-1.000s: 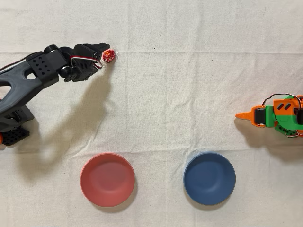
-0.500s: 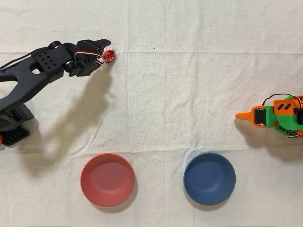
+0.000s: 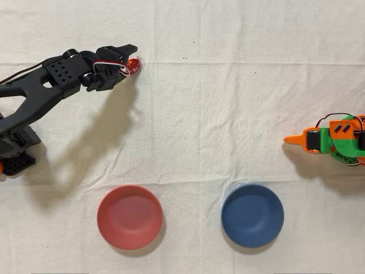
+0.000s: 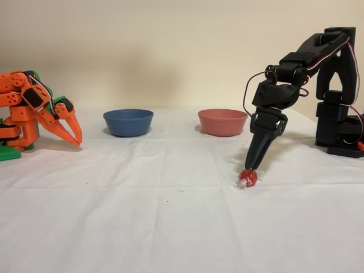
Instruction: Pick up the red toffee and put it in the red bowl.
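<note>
Here gripper [image 4: 252, 166] tips sit on red toffee [image 4: 248, 177], hiding its top; can't tell if clenched. Red bowl [image 3: 129, 217] well apart.

Plain cream-beige wall [image 4: 170, 51] across upper half of fixed view, matte, unevenly lit. Below it, tabletop under creased off-white cotton cloth [image 4: 142, 227], fold lines running across in a grid in overhead view [image 3: 194, 131]. Soft diffuse light, blurred shadows on cloth at left of overhead frame.
</note>
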Motion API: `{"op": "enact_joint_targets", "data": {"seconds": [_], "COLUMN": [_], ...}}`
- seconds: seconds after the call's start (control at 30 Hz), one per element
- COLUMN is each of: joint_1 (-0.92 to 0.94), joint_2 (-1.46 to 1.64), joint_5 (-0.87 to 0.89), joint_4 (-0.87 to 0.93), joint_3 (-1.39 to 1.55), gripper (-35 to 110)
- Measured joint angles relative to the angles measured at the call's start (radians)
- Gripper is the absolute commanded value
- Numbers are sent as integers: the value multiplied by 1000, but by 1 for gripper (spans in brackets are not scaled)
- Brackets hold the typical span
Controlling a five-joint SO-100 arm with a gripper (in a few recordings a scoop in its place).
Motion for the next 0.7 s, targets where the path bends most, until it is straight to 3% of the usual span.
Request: {"op": "enact_joint_targets", "data": {"seconds": [0.7], "joint_1": [0], "joint_2": [-21], "joint_5": [0], "joint_4": [-87], "joint_3": [41], "gripper": [30]}}
